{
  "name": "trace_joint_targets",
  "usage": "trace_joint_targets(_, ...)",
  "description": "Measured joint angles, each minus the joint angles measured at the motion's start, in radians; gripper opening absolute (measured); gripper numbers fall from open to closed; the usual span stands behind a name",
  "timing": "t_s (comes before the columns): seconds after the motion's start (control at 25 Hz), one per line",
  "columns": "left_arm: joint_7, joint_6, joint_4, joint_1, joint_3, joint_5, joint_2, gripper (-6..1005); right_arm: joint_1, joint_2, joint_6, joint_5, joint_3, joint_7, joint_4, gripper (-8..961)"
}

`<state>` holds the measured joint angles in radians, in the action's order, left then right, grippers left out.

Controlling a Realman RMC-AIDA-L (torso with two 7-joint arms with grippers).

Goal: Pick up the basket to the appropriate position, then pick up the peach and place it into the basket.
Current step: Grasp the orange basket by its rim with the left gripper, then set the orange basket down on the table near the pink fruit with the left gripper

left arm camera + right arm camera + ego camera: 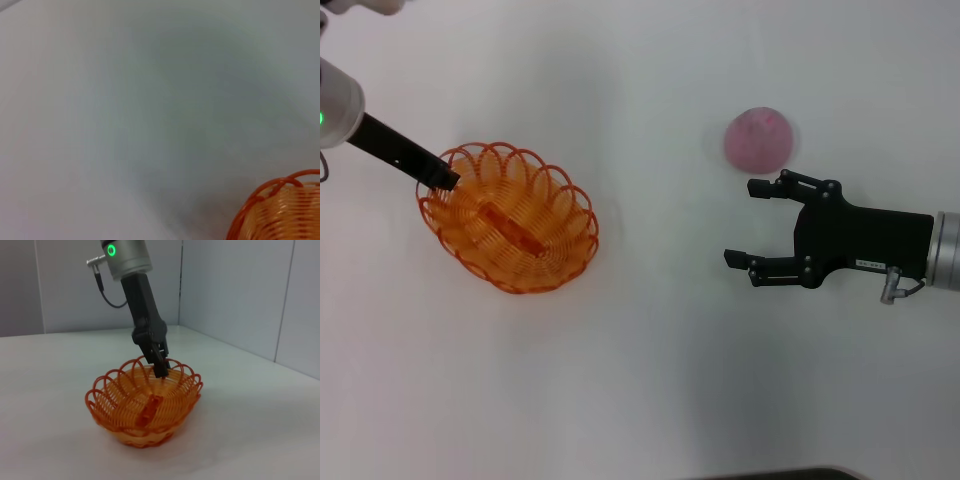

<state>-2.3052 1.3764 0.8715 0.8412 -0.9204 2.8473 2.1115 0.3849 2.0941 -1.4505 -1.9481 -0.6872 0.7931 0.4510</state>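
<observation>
The orange wire basket (582, 205) sits on the white table at the left of the head view. My left gripper (448, 180) reaches down from the upper left and is shut on the basket's far-left rim. The right wrist view shows the same grip: the basket (97, 397) rests on the table with the left gripper (161, 371) pinching its scalloped edge. A piece of the basket (280, 210) shows in the left wrist view. The pink peach (758, 138) lies at the upper right. My right gripper (740, 222) is open just below the peach, apart from it, its fingers pointing left.
White table (650, 380) all around, with bare room between basket and peach. Grey wall panels (235, 290) stand behind the table in the right wrist view. A dark edge (790, 474) marks the table's near side.
</observation>
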Motion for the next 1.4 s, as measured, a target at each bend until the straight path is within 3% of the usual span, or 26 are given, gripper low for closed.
trace_joint_targets(0.2,-0.056,0.113,-0.012,0.039,0.085,-0.003,-0.033,132,0.000,0.001,-0.003,0.005,0.000,0.000,-0.002,945)
trace_joint_targets(0.32,-0.067,0.185,-0.051,0.075,0.206,-0.004,-0.066,120,0.000,0.001,-0.005,0.011,0.000,0.000,-0.005,945)
trace_joint_targets(0.44,-0.093,0.215,-0.086,0.090,0.253,-0.006,-0.099,97,0.000,0.001,-0.005,0.011,-0.001,0.000,-0.014,946)
trace_joint_targets(0.68,-0.120,0.223,-0.098,0.072,0.295,-0.040,-0.107,70,0.003,0.000,-0.006,0.011,-0.003,0.000,-0.014,945)
trace_joint_targets(0.8,-0.151,0.227,-0.099,0.047,0.319,-0.060,-0.102,70,0.006,0.000,-0.007,0.011,-0.005,0.000,-0.014,945)
trace_joint_targets(1.04,-0.191,0.226,-0.080,-0.064,0.364,-0.185,-0.080,69,0.009,0.000,-0.007,0.011,-0.002,0.000,-0.014,945)
trace_joint_targets(1.4,-0.203,0.184,-0.001,-0.207,0.370,-0.276,0.008,69,0.008,0.000,-0.020,0.011,0.000,0.000,-0.014,946)
